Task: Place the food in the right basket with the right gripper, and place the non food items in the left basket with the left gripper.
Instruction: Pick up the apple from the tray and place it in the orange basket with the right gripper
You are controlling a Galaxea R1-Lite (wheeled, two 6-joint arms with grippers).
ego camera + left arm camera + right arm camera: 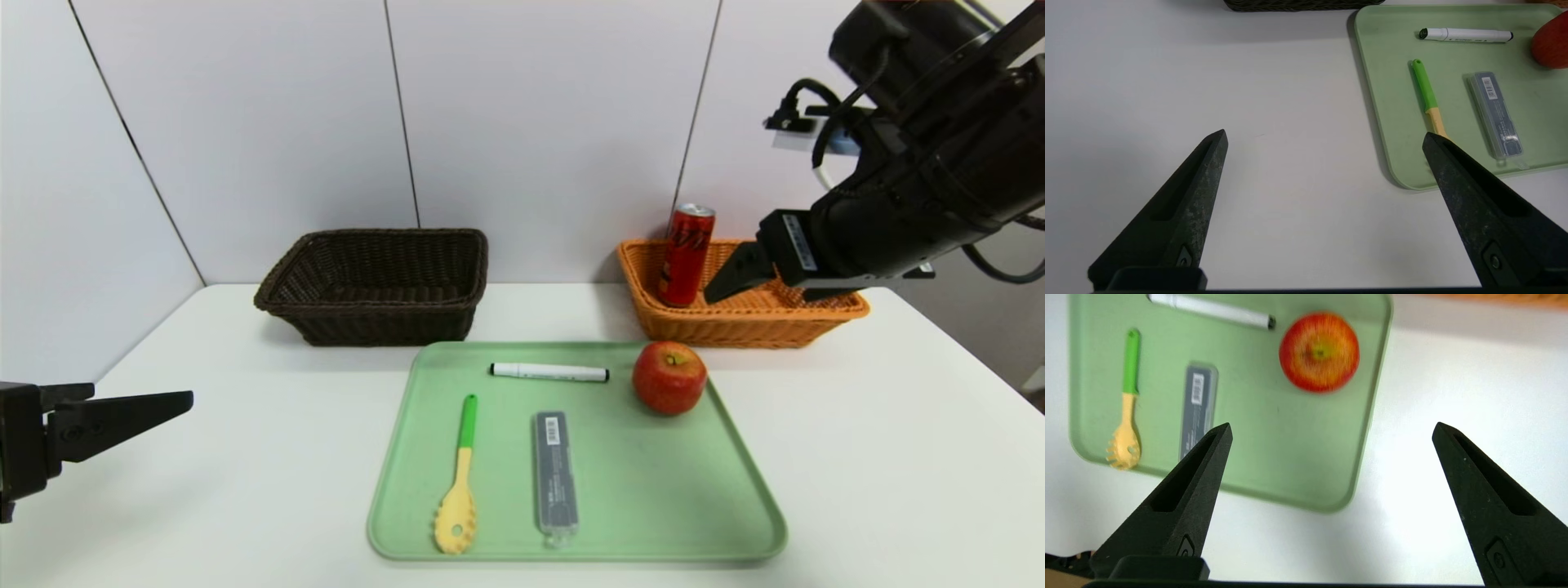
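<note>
Apple (pixel 669 377), tray's far right corner, near orange basket (pixel 751 327); likely firm, fairly heavy, smooth, bruisable; grip round its widest part. Right hand (pixel 1332 424) wide, empty, above and apart from it. Left hand (pixel 1325 131) parked over desk (pixel 269 457), left of tray (pixel 653 506), spread.

Red apple (pixel 669 378); green tray (pixel 653 490); orange basket (pixel 751 331)

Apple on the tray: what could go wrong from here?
The apple is round and sits loose near the rim of the tray, so an off-centre grasp by the open right gripper might roll it away. The white marker lies close by and could get nudged. The can stands upright in the orange basket; a dropped apple might knock it over.
</note>
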